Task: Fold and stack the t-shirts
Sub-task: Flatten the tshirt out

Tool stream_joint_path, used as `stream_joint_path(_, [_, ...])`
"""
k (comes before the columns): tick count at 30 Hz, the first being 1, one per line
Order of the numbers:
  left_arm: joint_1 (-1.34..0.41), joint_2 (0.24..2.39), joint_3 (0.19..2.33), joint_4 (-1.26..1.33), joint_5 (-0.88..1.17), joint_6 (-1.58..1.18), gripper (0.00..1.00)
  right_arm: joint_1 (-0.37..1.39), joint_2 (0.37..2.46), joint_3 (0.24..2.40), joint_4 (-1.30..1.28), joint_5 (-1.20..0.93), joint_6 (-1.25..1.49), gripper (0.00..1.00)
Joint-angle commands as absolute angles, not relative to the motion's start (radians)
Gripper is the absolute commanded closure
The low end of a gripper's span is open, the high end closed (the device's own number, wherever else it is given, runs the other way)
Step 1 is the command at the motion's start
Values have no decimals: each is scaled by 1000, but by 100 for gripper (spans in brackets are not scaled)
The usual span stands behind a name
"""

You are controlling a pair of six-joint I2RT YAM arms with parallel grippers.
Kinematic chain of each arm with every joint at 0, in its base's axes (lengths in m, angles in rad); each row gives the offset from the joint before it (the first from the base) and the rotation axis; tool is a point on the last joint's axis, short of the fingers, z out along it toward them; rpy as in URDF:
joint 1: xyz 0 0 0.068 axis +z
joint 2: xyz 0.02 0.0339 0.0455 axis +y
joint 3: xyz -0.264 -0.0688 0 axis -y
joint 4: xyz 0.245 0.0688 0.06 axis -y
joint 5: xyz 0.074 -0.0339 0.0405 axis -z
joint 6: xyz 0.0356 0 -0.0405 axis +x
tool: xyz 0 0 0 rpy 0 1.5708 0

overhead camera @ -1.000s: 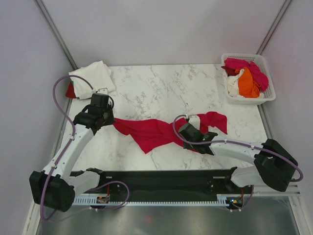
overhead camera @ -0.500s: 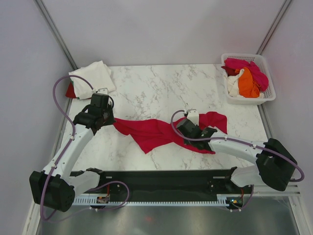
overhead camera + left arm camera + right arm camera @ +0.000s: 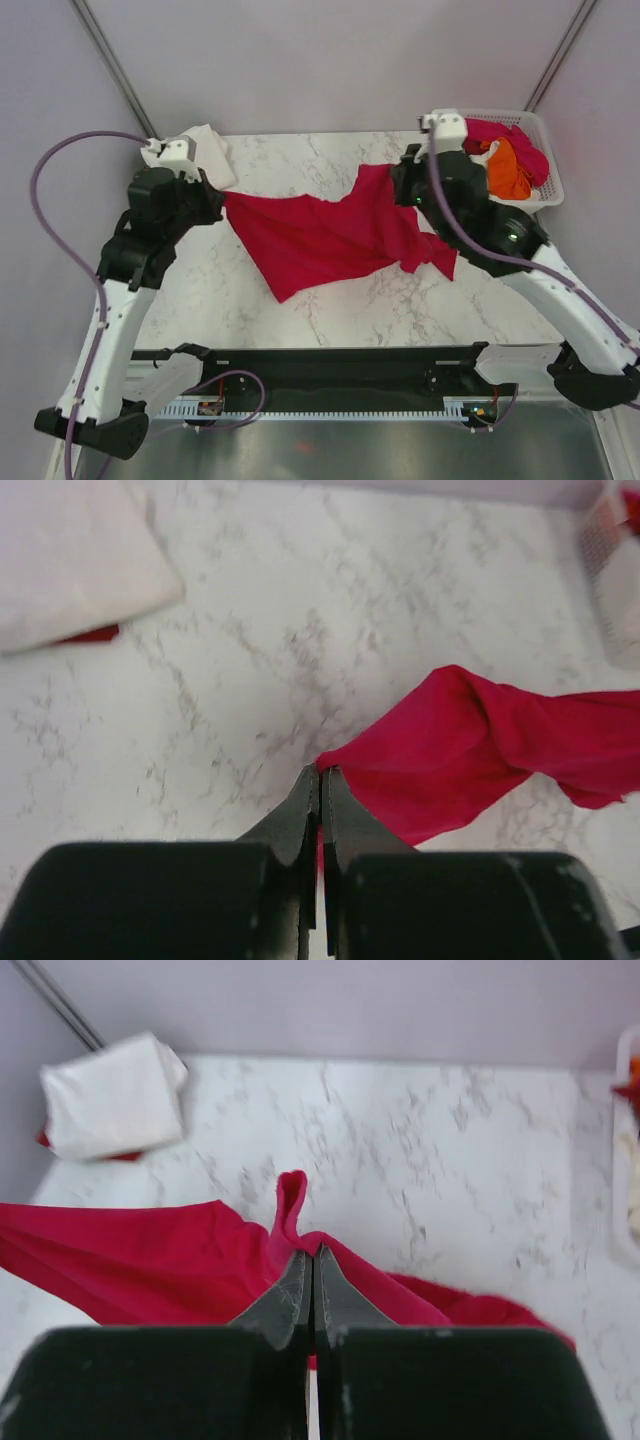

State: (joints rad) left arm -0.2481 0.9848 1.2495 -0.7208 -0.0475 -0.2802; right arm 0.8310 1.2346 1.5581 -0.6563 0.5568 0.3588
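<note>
The crimson-red t-shirt (image 3: 330, 235) hangs spread in the air between both grippers above the marble table. My left gripper (image 3: 215, 197) is shut on its left corner; in the left wrist view the gripper (image 3: 322, 772) pinches the red cloth (image 3: 470, 750). My right gripper (image 3: 400, 185) is shut on its upper right edge; in the right wrist view the gripper (image 3: 312, 1253) pinches a fold of the shirt (image 3: 150, 1250). A folded cream-white t-shirt (image 3: 200, 150) lies at the back left over a bit of red cloth, also in the right wrist view (image 3: 115, 1095).
A white lattice basket (image 3: 545, 195) at the back right holds pink, orange and white shirts (image 3: 510, 160). Grey walls with metal posts close in the table on three sides. The black rail with the arm bases (image 3: 330, 375) runs along the near edge.
Both arms have risen and moved toward the back, lifting the red shirt off the table and spreading it wide; before, it lay bunched in a strip between the low grippers.
</note>
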Motion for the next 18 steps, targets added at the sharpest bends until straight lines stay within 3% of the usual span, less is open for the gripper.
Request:
stream_joint_path(1, [-245, 888, 1397, -683, 75, -141, 98, 830, 1103, 1715, -716, 511, 221, 100])
stream_joint_path(6, [-244, 744, 1535, -658, 170, -32, 98, 830, 913, 1756, -681, 387, 121, 100])
stream_joint_path(14, [-244, 603, 1713, -620, 160, 26, 98, 830, 635, 1736, -515, 143, 32, 100])
stream_joint_path(18, [-245, 580, 1740, -620, 158, 52, 98, 827, 681, 1821, -544, 250, 8, 100])
